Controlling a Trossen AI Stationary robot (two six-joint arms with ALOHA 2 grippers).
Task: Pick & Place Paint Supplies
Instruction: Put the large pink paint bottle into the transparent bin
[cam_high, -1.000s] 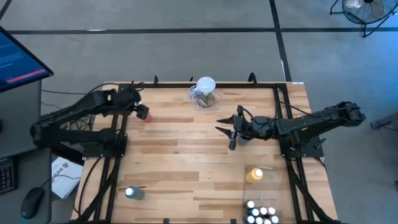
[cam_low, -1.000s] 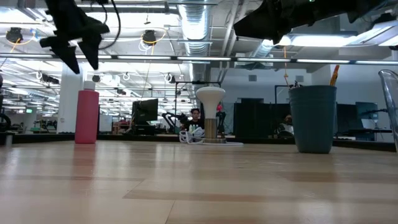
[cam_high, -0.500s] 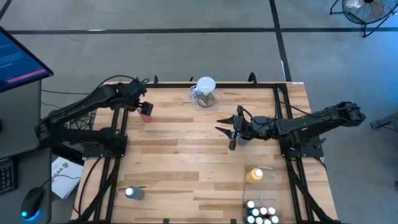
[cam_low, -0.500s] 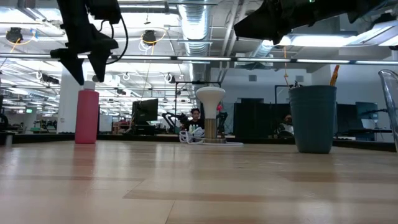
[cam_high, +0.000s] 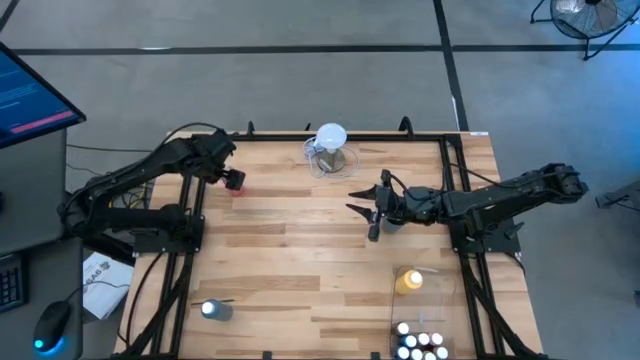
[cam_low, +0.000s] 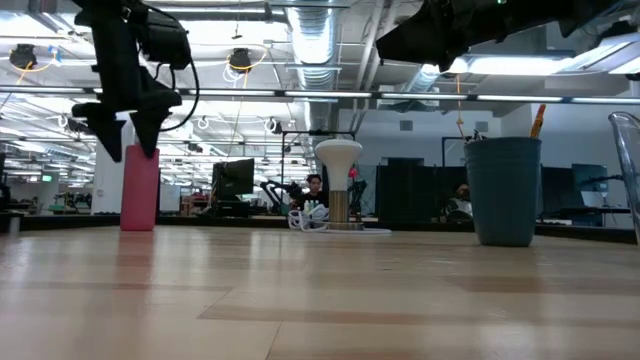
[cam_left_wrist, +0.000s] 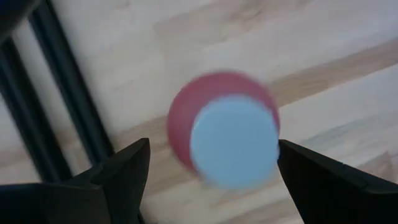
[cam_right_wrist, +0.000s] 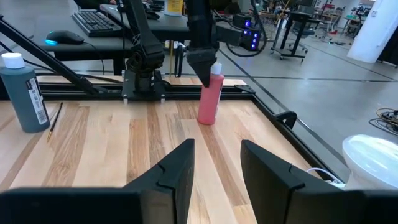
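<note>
A pink-red squeeze bottle (cam_high: 237, 189) with a white cap (cam_left_wrist: 233, 140) stands upright on its base at the table's far left; it also shows in the low view (cam_low: 140, 190) and the right wrist view (cam_right_wrist: 210, 99). My left gripper (cam_high: 231, 179) is open right above it, pointing steeply down. Its fingers (cam_left_wrist: 127, 168) stand on either side of the bottle's top without touching it. My right gripper (cam_right_wrist: 217, 162) hovers open over the table's middle right (cam_high: 362, 212), pointing toward the left edge, with nothing between its fingers.
A lamp with a white round top (cam_high: 330, 148) stands at the far middle. A blue bottle (cam_high: 214, 310) and a thin brush (cam_right_wrist: 55, 121) are at the near left. A yellow bottle (cam_high: 408, 281) and small white-capped bottles (cam_high: 420, 345) sit near right. A teal cup (cam_low: 503, 190) stands under the right arm.
My left gripper has come down over the pink-red bottle. It has tipped more steeply downward and stayed open. The bottle has not moved.
</note>
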